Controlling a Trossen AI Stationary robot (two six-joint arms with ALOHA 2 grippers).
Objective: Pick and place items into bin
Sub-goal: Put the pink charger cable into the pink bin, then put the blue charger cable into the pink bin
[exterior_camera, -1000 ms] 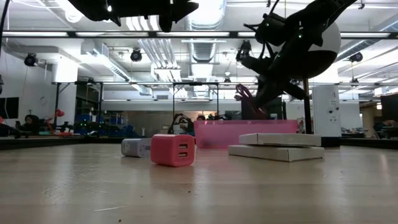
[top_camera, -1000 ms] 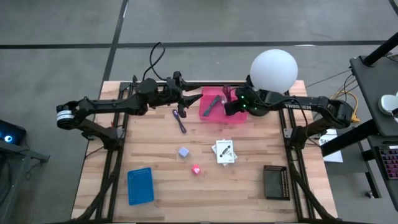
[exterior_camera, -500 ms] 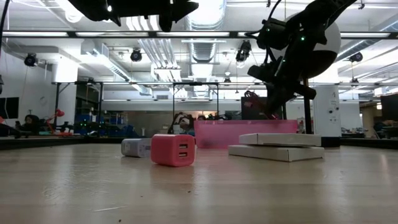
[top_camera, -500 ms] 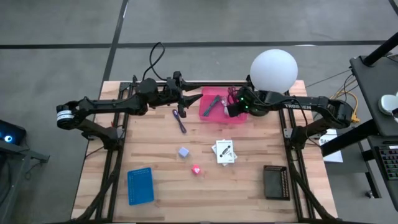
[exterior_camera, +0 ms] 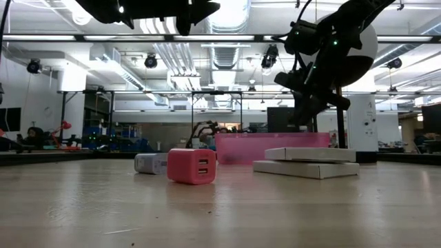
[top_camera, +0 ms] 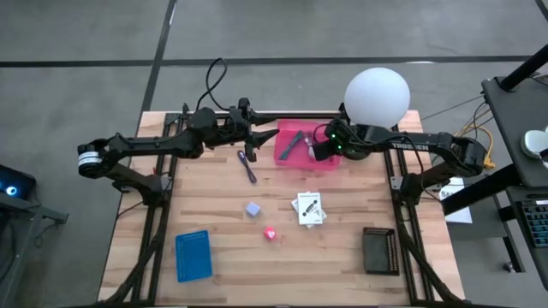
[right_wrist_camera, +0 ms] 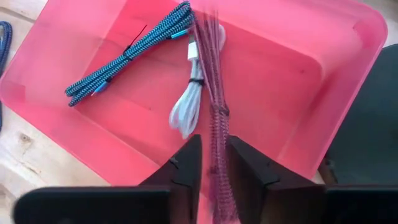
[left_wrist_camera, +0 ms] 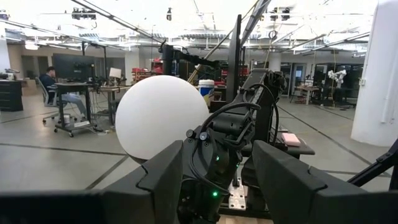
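From my remote station I watch the right tool (right_wrist_camera: 214, 165), barely parted around a maroon cable (right_wrist_camera: 217, 124) over the pink bin (top_camera: 301, 161) already holding two cables, while the purple cord (top_camera: 248, 167), lavender cube (top_camera: 253, 208), pink piece (top_camera: 270, 233) and card (top_camera: 309, 208) await on the surface (top_camera: 282, 265); the left tool (top_camera: 257, 137) hovers part-open, empty.
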